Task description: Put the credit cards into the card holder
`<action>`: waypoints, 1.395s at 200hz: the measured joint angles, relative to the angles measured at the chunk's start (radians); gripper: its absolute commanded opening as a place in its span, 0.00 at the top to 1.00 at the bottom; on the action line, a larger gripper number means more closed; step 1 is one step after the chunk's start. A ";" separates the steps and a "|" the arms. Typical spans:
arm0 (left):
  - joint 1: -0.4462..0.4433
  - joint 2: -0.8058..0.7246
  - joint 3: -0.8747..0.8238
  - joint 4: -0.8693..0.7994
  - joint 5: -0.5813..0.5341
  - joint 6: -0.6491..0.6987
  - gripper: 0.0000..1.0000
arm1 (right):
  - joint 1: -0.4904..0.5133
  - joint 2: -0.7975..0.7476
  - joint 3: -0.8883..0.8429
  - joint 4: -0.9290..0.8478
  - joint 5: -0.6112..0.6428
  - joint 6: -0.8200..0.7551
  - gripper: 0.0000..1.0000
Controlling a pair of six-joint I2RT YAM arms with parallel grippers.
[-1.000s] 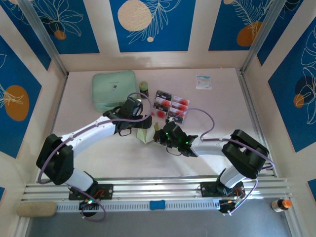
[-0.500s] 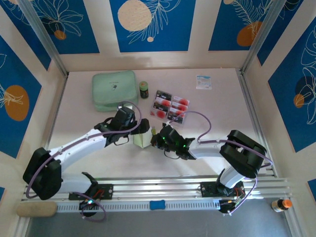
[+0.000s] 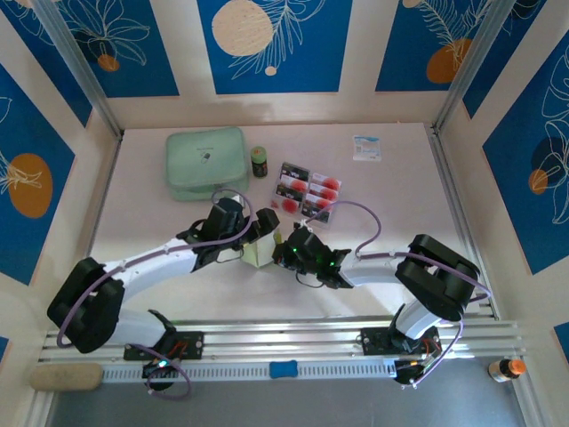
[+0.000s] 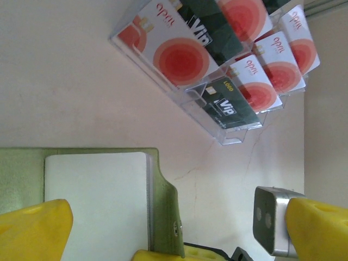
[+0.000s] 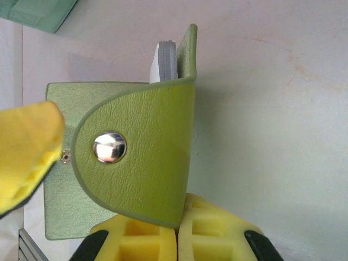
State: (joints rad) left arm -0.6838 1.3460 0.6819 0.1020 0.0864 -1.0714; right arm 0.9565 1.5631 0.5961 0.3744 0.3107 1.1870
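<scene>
Two yellow fingers of the left gripper (image 4: 179,220) were spread wide apart, and nothing was held between them. The green card holder (image 4: 163,198) lay on the pale table (image 4: 70,98) between those two fingers, nearer to one of them. That finger hung over the stack of white sleeves (image 4: 98,196) inside the holder.

The fingers of the right gripper (image 5: 176,228) were pressed together. They pinched the edge of the card holder's round flap, the one with the shiny snap (image 5: 110,147) on it. The flap stood up from the holder, bent over like a little roof. Behind the flap, away from the right fingers, the grey-white sleeves poked up on their edge.

Out past the tips of the left fingers sat a clear tray (image 4: 224,136), apart from the card holder. The credit cards (image 4: 185,57) were in the tray, leaning in rows. They were white with big red circles. Some dark green cards (image 4: 225,106) sat in the tray with them.

No card could be seen going into the holder.

Far beyond the left fingers lay a big mint-green case (image 3: 206,162), zipped shut.
</scene>
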 measured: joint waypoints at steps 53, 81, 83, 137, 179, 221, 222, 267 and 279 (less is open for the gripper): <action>0.000 0.000 -0.099 0.045 -0.015 -0.015 0.00 | 0.000 0.012 -0.033 0.024 0.005 0.031 1.00; 0.001 0.002 -0.139 0.064 -0.027 0.022 0.00 | 0.000 0.039 -0.050 0.049 0.006 0.057 1.00; 0.001 0.005 -0.142 0.070 -0.027 0.026 0.00 | 0.000 0.041 -0.051 0.050 0.007 0.058 1.00; 0.006 0.056 -0.169 0.108 -0.035 0.141 0.00 | 0.000 0.060 -0.055 0.079 0.003 0.086 0.95; 0.006 0.061 -0.169 0.108 -0.035 0.237 0.00 | -0.012 0.046 -0.073 0.089 -0.013 0.096 0.79; 0.008 0.060 -0.166 0.097 -0.045 0.291 0.00 | -0.055 -0.056 -0.110 0.014 -0.015 0.087 0.73; 0.008 0.060 -0.166 0.097 -0.046 0.292 0.00 | -0.056 -0.060 -0.110 0.012 -0.015 0.086 0.73; 0.008 0.050 -0.162 0.084 -0.051 0.322 0.00 | -0.103 -0.187 -0.106 -0.093 -0.015 0.037 0.84; 0.008 0.044 -0.161 0.079 -0.055 0.322 0.00 | -0.112 -0.206 -0.096 -0.125 -0.015 0.016 0.87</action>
State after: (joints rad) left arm -0.6762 1.3903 0.5205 0.1814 0.0319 -0.7490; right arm 0.8448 1.3575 0.5003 0.2493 0.2955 1.2030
